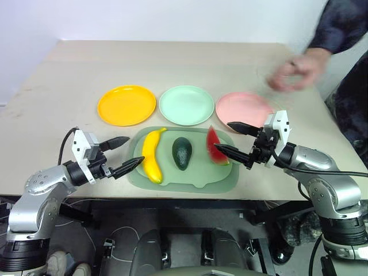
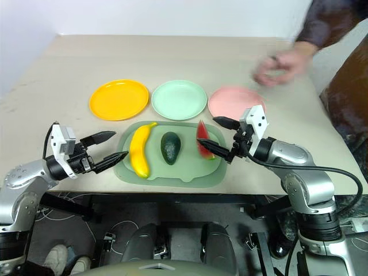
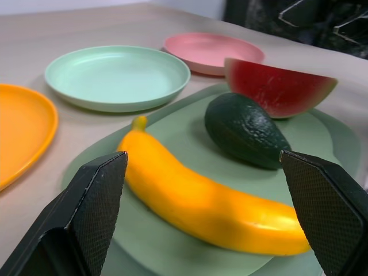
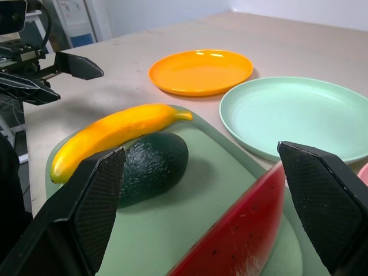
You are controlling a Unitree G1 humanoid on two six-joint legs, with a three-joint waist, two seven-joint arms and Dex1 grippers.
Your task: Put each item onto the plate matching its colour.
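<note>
Banana (image 1: 152, 156), yellow and curved, dark green avocado (image 1: 182, 153) and red watermelon wedge (image 1: 216, 148) lie side by side on the pale green tray (image 1: 225, 181). Left gripper (image 1: 124, 155) and right gripper (image 1: 234, 139) both stand wide apart, holding nothing, near the tray's left and right ends.

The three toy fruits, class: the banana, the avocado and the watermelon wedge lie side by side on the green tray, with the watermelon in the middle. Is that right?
Not quite. The left eye view shows the avocado in the middle, not the watermelon wedge, which lies at the end nearest the right claw. The banana lies at the other end. All three are side by side on the green tray.
</note>
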